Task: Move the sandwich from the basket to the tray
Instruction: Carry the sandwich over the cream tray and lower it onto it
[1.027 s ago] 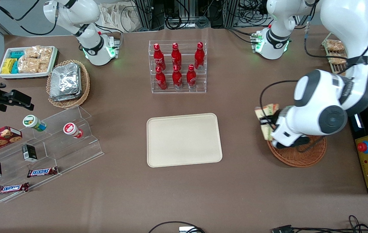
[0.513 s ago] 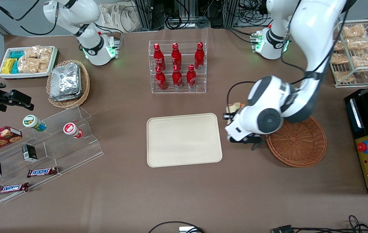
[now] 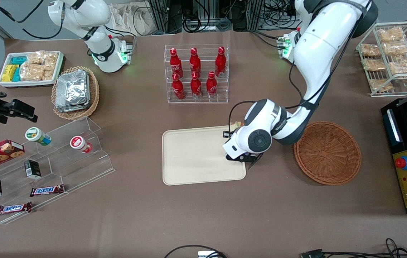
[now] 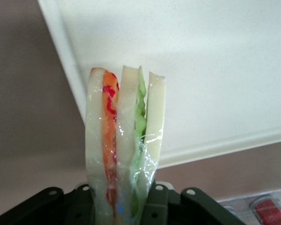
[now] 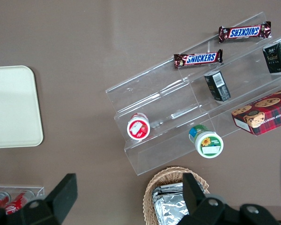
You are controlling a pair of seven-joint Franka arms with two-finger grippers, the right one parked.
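Now the end effector (image 4: 124, 206) pinches the sandwich (image 4: 124, 140) above the tray's (image 3: 189, 157) edge; basket (image 3: 326, 152) empty.

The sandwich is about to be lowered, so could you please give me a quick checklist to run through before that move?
1. Sandwich held between the gripper fingers: ok.
2. Gripper over the tray: ok, but at the edge nearest the basket, near a corner.
3. Tray surface free of other items: ok.
4. Basket left with nothing in it: ok.
5. Height above the tray: cannot tell.
6. Wrap intact: cannot tell, it looks crinkled near the fingers.
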